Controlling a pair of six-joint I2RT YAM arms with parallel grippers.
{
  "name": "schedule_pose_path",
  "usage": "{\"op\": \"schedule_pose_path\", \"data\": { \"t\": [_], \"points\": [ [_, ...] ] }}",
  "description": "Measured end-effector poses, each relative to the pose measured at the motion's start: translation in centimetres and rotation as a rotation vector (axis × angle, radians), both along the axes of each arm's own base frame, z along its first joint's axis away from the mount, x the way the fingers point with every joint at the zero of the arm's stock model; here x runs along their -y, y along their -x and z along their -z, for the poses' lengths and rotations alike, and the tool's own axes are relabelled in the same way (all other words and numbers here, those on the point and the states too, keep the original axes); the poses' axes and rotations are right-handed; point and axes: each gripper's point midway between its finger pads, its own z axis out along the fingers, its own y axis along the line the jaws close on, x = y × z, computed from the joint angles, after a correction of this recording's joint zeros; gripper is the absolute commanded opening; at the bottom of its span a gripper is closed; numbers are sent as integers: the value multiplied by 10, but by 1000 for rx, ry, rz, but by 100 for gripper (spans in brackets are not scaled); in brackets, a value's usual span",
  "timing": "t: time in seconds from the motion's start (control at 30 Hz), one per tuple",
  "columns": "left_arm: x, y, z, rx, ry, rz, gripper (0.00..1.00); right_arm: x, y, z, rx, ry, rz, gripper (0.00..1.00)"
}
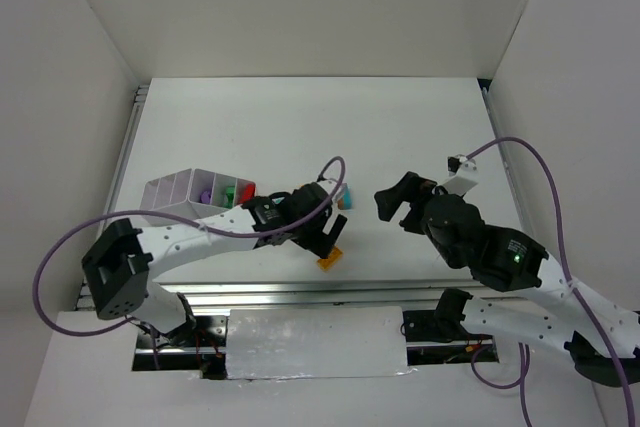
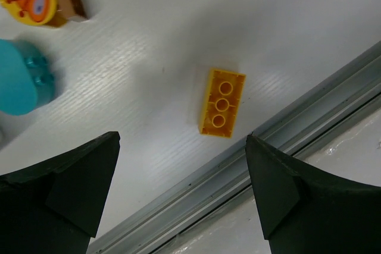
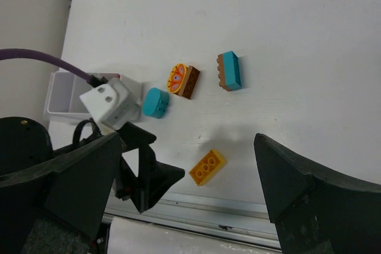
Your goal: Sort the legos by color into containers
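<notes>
An orange-yellow brick [image 1: 330,260] lies upside down near the table's front edge; it also shows in the left wrist view [image 2: 222,103] and the right wrist view [image 3: 208,167]. My left gripper [image 1: 325,234] hovers open just above and beside it, holding nothing [image 2: 181,138]. A teal oval brick [image 3: 156,103], an orange butterfly oval on brown [image 3: 178,78] and a teal-on-brown brick [image 3: 230,71] lie behind it. The white tray [image 1: 170,190] at the left holds purple [image 1: 205,194], green [image 1: 228,192] and red [image 1: 246,190] bricks. My right gripper [image 1: 393,199] is open and empty, raised over the table's middle [image 3: 187,138].
An aluminium rail [image 1: 300,292] runs along the table's front edge, close to the yellow brick [image 2: 238,176]. White walls close in the left, right and back. The left arm's purple cable [image 1: 335,172] loops above its wrist.
</notes>
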Motion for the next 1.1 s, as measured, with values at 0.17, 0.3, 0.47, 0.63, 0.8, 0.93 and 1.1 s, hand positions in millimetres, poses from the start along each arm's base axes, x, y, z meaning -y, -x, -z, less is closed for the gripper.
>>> {"op": "schedule_pose_path", "data": {
  "t": [0.17,0.3,0.47,0.63,0.8,0.93,1.1],
  "points": [
    [25,8,28,-28,-62,70,99,0,2,14,-32,50,-17,100],
    [34,12,48,-46,-94,94,97,0,4,16,-30,59,-33,100],
    [41,11,65,-59,-103,100,92,1,7,27,-38,82,-54,100],
    [45,13,86,-82,-128,112,79,-2,7,30,-41,95,-70,100],
    [46,15,95,-92,-142,113,44,-1,7,35,-46,109,-72,100],
    [47,12,95,-79,-144,107,1,0,7,32,-38,101,-72,100],
    [31,6,82,-42,-185,72,0,2,8,28,-24,90,-72,100]
  ]
}}
